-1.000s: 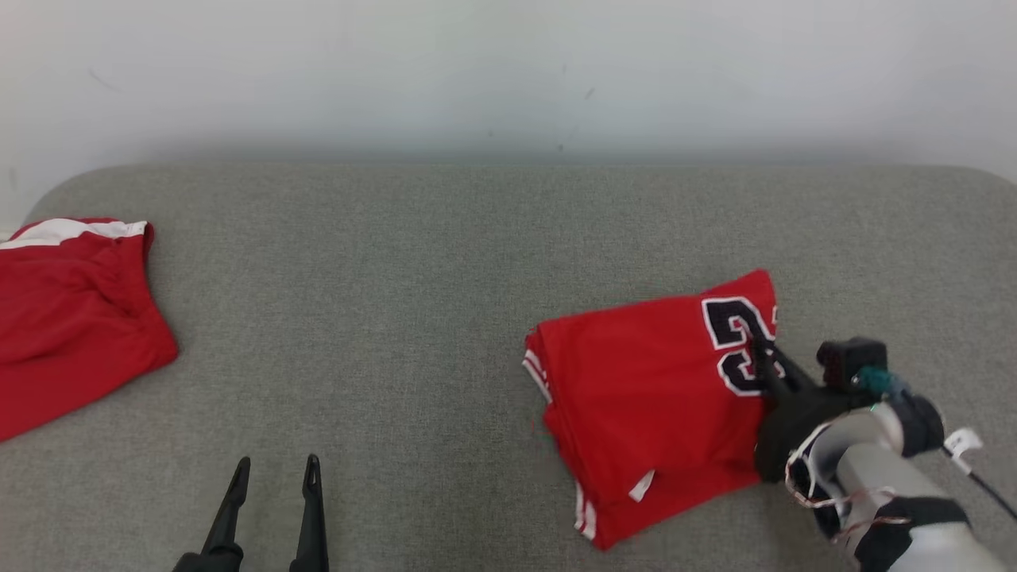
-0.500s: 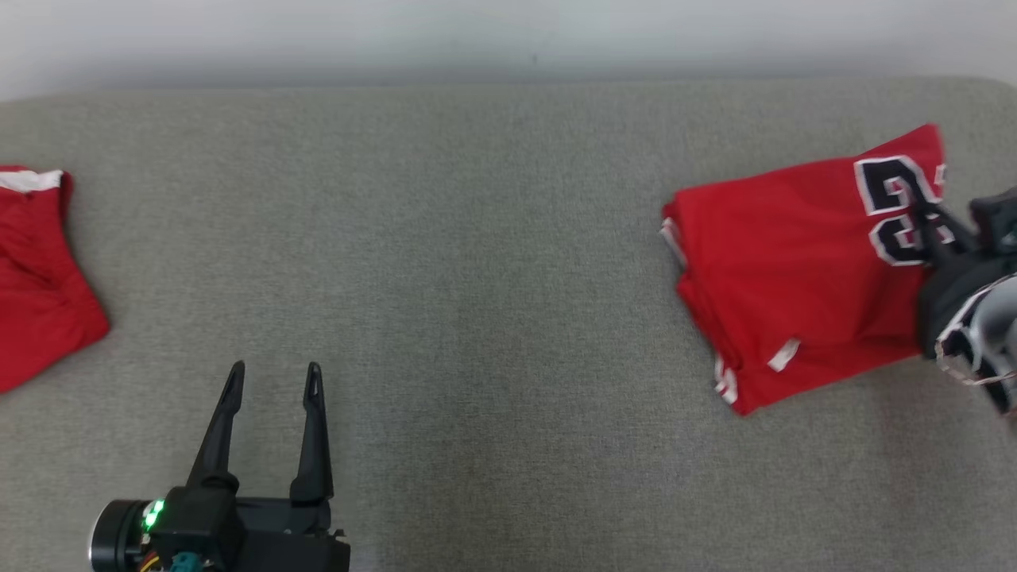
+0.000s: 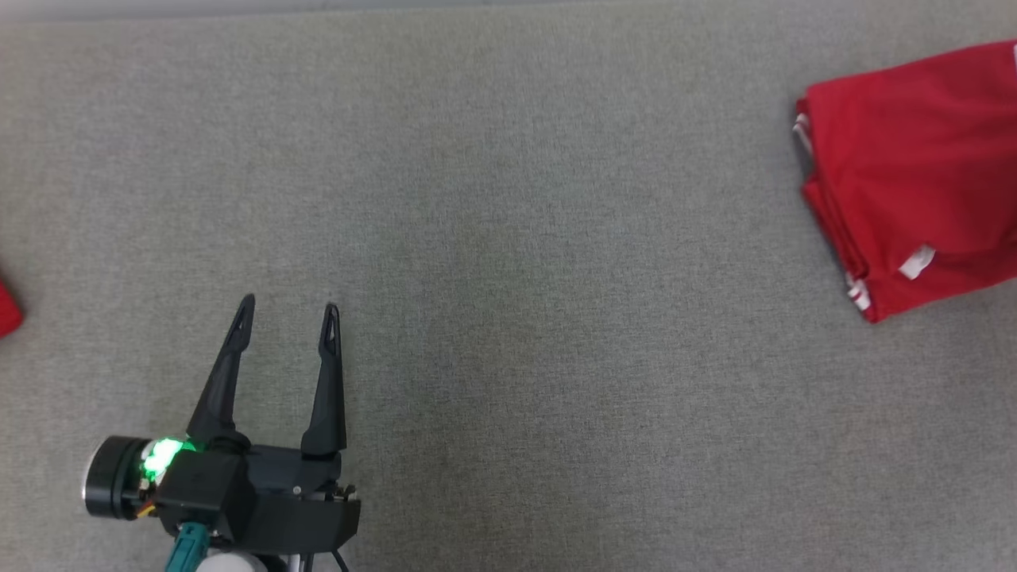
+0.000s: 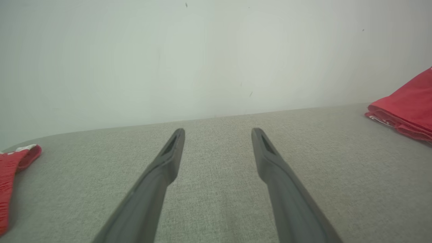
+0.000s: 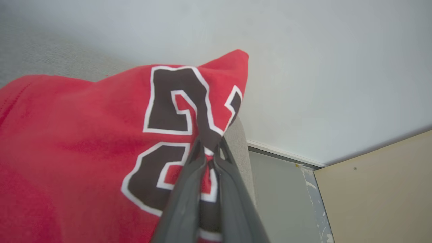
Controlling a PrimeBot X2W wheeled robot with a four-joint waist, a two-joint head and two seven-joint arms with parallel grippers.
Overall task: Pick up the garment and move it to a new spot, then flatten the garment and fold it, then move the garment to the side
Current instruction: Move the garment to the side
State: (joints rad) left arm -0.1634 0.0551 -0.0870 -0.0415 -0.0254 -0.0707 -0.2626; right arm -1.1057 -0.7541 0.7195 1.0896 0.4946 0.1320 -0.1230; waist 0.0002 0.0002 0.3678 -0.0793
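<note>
Folded red jersey cloth with a white-edged black numeral (image 3: 914, 167) lies at the robot's far right on the grey woven upholstery (image 3: 508, 238). Its stacked, white-trimmed fold edges face left, and its far edge slants away toward the right. The frame cuts it off, so its long axis cannot be judged. In the right wrist view the right gripper (image 5: 210, 145) is clamped on the numbered corner, which peaks upward. The left gripper (image 3: 288, 306) hovers low over bare upholstery, fingers spread and empty. A second red cloth with a white band (image 4: 13, 165) lies far left. Behind are a pale wall (image 4: 202, 50), a grey floor (image 5: 280, 195) and a beige panel (image 5: 378, 189).
</note>
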